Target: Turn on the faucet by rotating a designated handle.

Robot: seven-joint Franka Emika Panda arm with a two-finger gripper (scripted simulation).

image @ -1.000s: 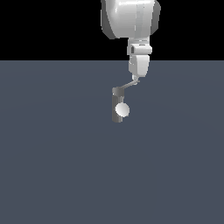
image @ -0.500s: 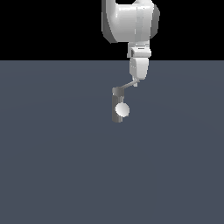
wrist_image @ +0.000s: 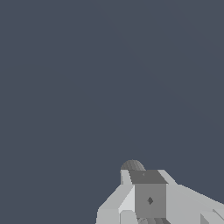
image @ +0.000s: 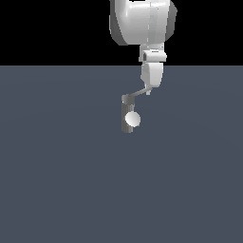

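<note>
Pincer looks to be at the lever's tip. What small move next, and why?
Probably a short push toward the exterior camera, slightly to the view's right. The pincer sits at the outer end of the handle, which slants up from the top of the faucet. Pushing there should swing it around the post. Actual contact isn't clear.

No readable text or markings anywhere.

The arm (image: 142, 21) is being rendered as bulky, glossy white rounded casing, narrowing into a pale grey, blocky, faceted claw (image: 149, 89).
</note>
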